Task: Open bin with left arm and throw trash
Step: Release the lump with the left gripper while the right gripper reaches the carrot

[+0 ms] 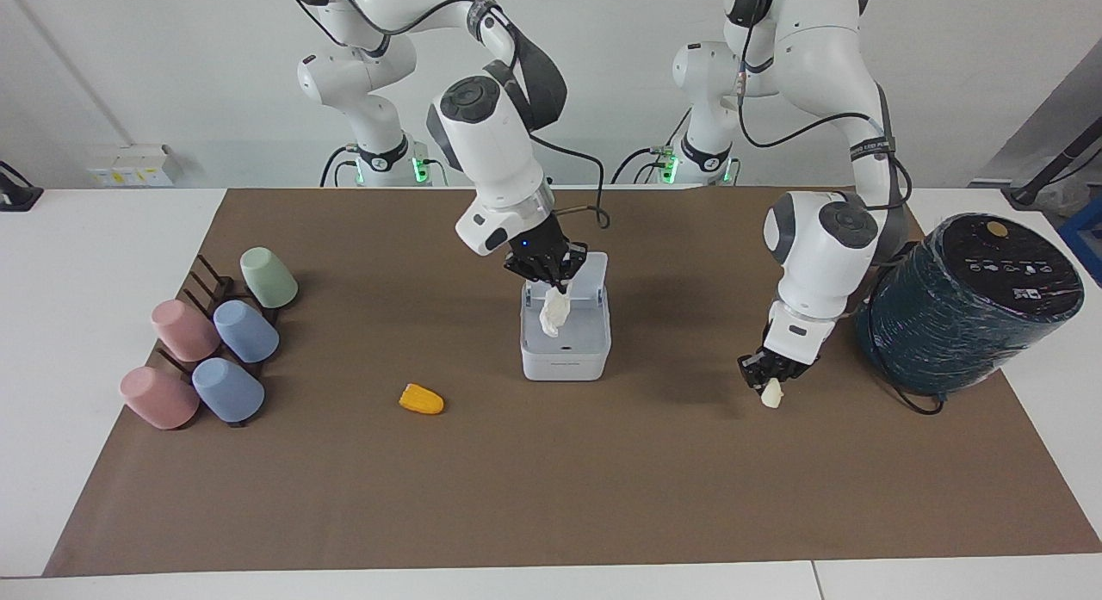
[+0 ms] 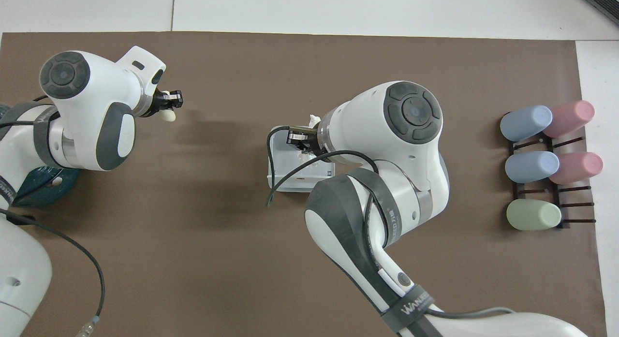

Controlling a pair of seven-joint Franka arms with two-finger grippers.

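The white bin (image 1: 565, 352) stands mid-mat with its lid (image 1: 596, 273) swung up; part of it also shows in the overhead view (image 2: 278, 158). My right gripper (image 1: 551, 277) is shut on the crumpled white tissue (image 1: 550, 314), which hangs over the bin's open top. It also shows in the overhead view (image 2: 301, 139). My left gripper (image 1: 765, 374) is shut on the cream oval lump (image 1: 771, 397) and holds it just above the mat beside the teal cylinder; both show overhead, gripper (image 2: 170, 101) and lump (image 2: 169, 115). The orange-yellow corn chunk (image 1: 421, 399) lies on the mat, toward the right arm's end.
A big dark-teal wrapped cylinder (image 1: 968, 303) stands at the left arm's end of the mat. A dark rack with several pastel cups (image 1: 215, 342) sits at the right arm's end, also seen overhead (image 2: 532, 165).
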